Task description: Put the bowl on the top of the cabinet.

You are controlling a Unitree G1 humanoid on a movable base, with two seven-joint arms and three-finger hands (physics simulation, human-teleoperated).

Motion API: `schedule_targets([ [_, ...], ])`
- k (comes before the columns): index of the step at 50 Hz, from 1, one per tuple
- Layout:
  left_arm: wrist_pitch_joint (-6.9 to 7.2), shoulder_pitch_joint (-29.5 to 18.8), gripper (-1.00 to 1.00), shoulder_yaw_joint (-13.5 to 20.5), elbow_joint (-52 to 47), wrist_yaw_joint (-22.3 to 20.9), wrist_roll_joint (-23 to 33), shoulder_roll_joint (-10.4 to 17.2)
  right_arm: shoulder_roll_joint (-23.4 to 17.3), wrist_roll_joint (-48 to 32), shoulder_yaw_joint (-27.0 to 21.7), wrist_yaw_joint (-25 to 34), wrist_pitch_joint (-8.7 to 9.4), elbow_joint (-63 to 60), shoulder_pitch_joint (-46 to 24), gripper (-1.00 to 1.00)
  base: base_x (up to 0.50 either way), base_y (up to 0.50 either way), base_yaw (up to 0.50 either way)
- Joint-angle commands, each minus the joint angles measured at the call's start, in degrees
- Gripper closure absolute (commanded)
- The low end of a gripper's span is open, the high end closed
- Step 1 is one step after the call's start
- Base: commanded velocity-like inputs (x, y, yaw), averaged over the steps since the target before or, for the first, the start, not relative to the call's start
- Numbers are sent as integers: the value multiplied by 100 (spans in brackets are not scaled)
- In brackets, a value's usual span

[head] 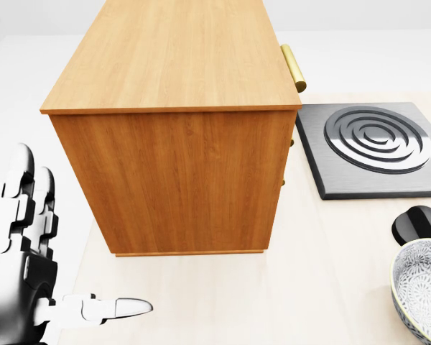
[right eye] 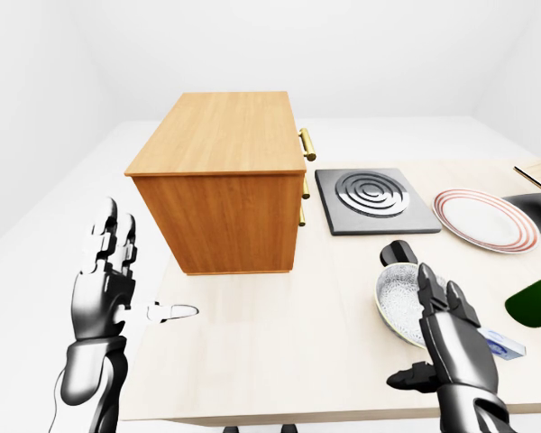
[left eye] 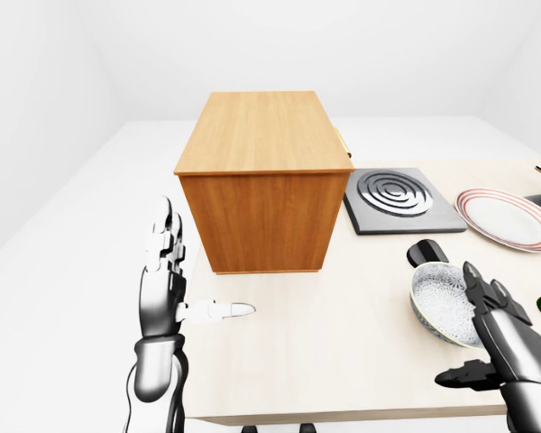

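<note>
Cabinet (head: pixel 176 129), bowl (head: pixel 420 291) apparently cropped, left hand (head: pixel 29 266) spread.

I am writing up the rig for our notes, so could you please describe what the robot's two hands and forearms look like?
The left hand has glossy chrome-silver shells with black joints; its three segmented fingers are white with black bands, and a thin dark cable hangs by the silver forearm. The right hand looks much darker, a gunmetal black with blocky segmented fingers and a dark metallic forearm. No markings are visible.
</note>
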Motion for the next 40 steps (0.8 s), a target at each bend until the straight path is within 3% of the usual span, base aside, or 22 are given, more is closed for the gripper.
schedule_targets([
  [1,0,-8,-100,2,-2,-18,-21,4,-41,-465,167,-371,0,296,80,-100,0,0,0],
  [23,0,28,-100,-16,35,-24,-14,7,-455,-1322,665,-1542,0,1289,34,-100,0,0,0],
  [40,0,6,-100,-8,45,-29,-17,5,-755,-1675,1087,-2069,0,1819,-52,-100,0,0,0],
])
